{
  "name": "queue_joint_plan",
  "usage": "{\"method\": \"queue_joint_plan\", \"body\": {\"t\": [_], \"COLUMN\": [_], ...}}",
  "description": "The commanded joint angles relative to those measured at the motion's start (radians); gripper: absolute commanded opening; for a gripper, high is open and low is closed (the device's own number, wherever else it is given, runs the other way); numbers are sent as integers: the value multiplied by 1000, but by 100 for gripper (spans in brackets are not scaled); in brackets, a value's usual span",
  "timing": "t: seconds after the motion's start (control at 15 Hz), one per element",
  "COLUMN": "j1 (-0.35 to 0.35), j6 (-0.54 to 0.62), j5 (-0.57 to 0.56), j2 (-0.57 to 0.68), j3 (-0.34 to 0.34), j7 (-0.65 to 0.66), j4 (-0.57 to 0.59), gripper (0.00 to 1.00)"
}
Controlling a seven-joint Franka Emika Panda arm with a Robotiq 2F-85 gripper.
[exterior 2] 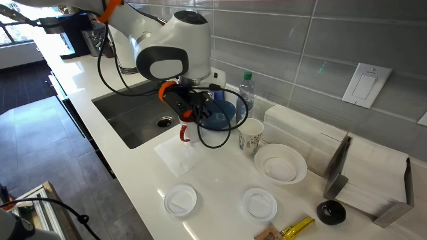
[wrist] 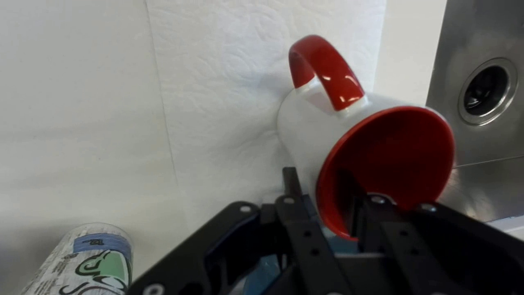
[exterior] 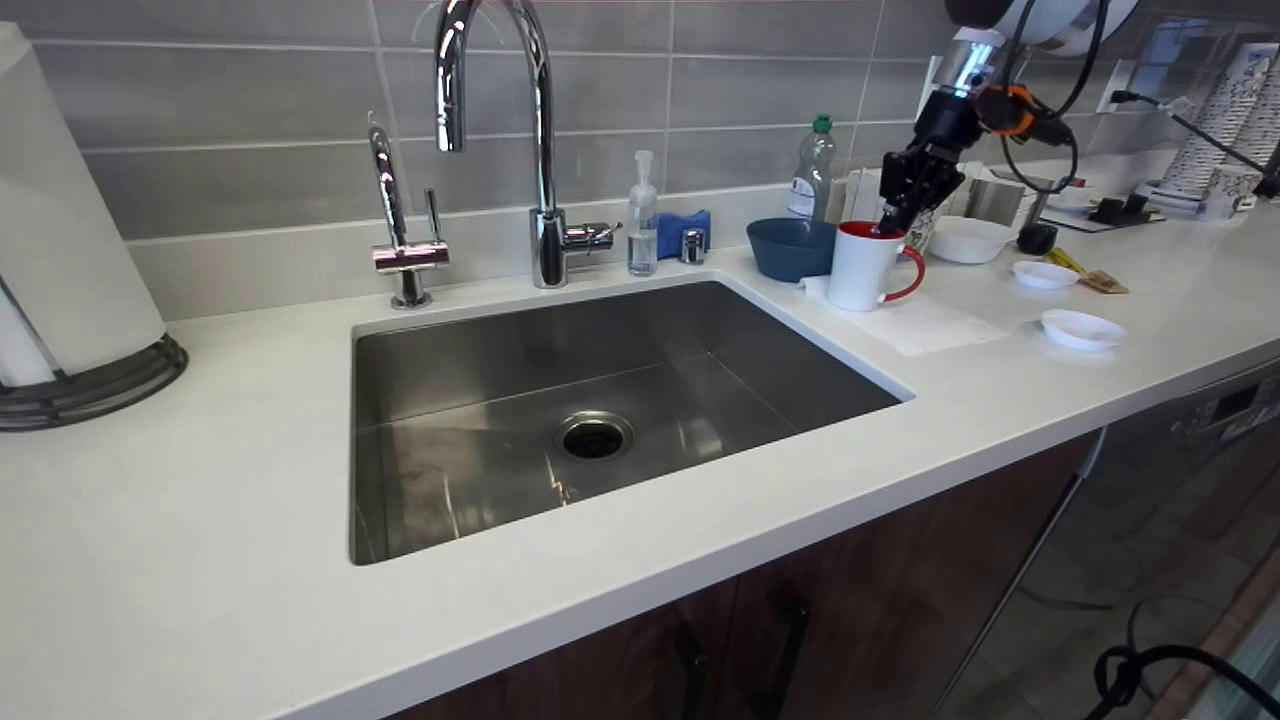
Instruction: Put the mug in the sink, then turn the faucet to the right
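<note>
Red-handled mug [wrist: 360, 137] stands, gripper [wrist: 319, 182] straddling its rim; whether pinching, I can't tell.

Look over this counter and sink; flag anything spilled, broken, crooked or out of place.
Nothing plainly stands out: the red-handled white mug stands upright on a paper towel, with no visible spill. The one doubtful spot is a brownish patch on the floor of the sink; stain or reflection, I cannot tell.

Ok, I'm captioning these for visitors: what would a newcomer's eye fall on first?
Probably the red-handled white mug, standing on a white paper sheet beside the sink. Next, perhaps, the black gripper, poised astride the mug's rim. Then, behind the sink, the tall chrome faucet against grey tiles.
</note>
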Motion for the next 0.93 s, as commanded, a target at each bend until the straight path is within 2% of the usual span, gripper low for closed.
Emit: {"method": "queue_joint_plan", "body": {"t": [0.0, 0.13, 0.2, 0.33, 0.87], "j1": [-17, -17, -18, -19, -12], "j6": [-17, -13, -14, -14, -27], "j5": [5, 7, 10, 9, -8], "j2": [22, 22, 22, 20, -64], "j3": [17, 19, 19, 19, 21], "j7": [-21, -23, -26, -27, -18], "j4": [24, 23, 23, 23, -17], "gripper": [43, 33, 13, 1, 2]}}
